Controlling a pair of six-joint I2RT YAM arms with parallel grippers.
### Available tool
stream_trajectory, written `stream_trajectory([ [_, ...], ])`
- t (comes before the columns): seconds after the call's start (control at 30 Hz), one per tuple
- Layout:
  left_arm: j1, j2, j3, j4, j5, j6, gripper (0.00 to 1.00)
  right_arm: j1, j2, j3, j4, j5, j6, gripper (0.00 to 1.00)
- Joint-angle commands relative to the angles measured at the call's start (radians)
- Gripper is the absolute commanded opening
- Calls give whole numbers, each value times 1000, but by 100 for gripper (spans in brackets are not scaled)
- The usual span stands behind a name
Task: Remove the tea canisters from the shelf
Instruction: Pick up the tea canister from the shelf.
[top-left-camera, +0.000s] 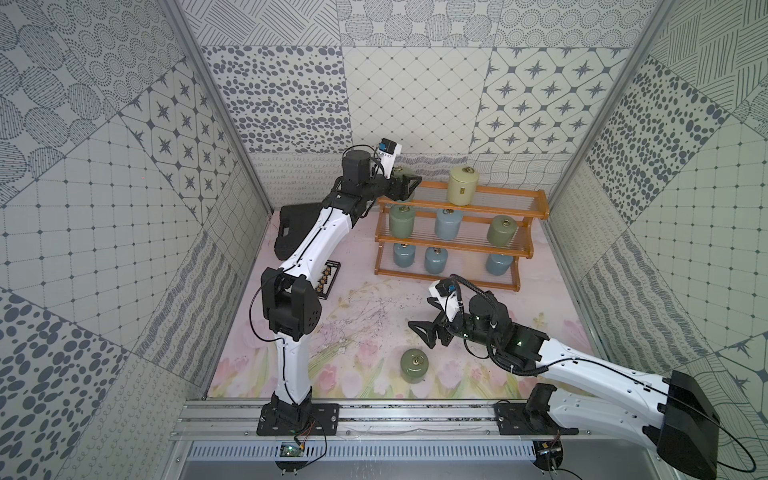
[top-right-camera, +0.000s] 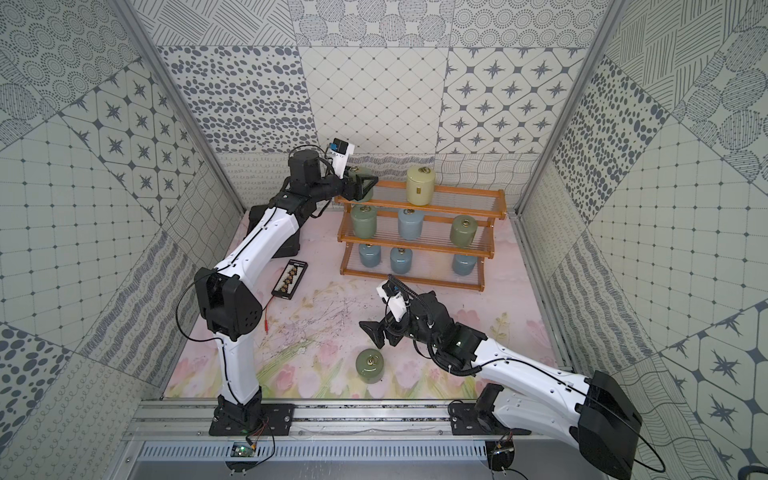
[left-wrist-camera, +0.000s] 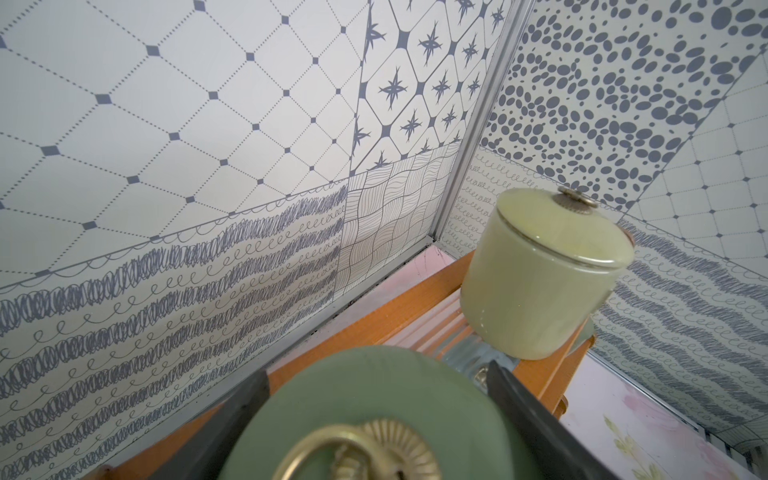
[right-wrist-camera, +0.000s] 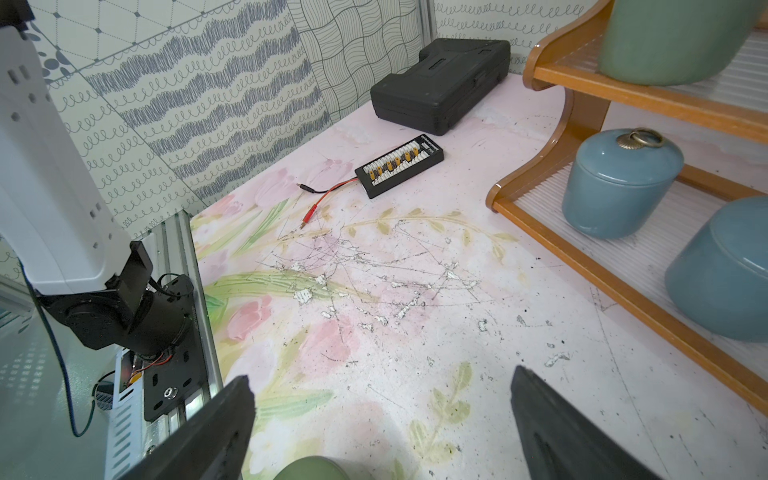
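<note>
The wooden shelf (top-left-camera: 498, 211) (right-wrist-camera: 577, 120) stands at the back right. My left gripper (top-left-camera: 410, 183) (left-wrist-camera: 378, 370) is at the left end of its top tier, shut on a sage green tea canister (top-left-camera: 405, 171) (left-wrist-camera: 374, 395), one finger against each side. A cream canister (top-left-camera: 463, 185) (left-wrist-camera: 540, 282) stands further along that tier. The middle tier holds two green canisters (top-left-camera: 401, 222) and a blue one (top-left-camera: 449, 224); the bottom tier holds three blue ones (top-left-camera: 434, 259) (right-wrist-camera: 619, 183). Another green canister (top-left-camera: 415, 365) (right-wrist-camera: 311, 469) stands on the table. My right gripper (top-left-camera: 428, 322) (right-wrist-camera: 382, 376) hovers open just above it, holding nothing.
A black plastic case (top-left-camera: 291, 224) (right-wrist-camera: 440, 95) lies at the back left by the wall. A black connector board (top-right-camera: 289, 279) (right-wrist-camera: 399, 166) with red and black leads sits in front of it. Patterned walls close in both sides, and a metal rail (top-left-camera: 415, 415) runs along the front.
</note>
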Motion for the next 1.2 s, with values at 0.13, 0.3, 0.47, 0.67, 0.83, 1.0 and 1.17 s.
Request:
stream_trajectory([
  [0.13, -10, -111, -103, 166, 31, -30, 44, -4, -35, -14, 36, 32, -6, 100],
  [0.3, -10, -187, -231, 219, 15, -45, 44, -4, -41, -16, 33, 34, -5, 100],
  [0.47, -12, -283, -383, 269, -7, -52, 43, -4, -59, -19, 16, 38, -8, 100],
  [0.67, -14, -417, -596, 321, -43, -60, 43, -2, -91, -19, -17, 48, -14, 100],
  [0.83, -18, -532, -772, 349, -76, -66, 43, -5, -131, -25, -46, 67, -17, 100],
  [1.0, -25, -653, -945, 358, -117, -63, 43, -6, -176, -32, -89, 107, -19, 100],
  [1.17, -45, -774, -1131, 386, -162, -74, 43, -12, -226, -40, -134, 160, -21, 100],
])
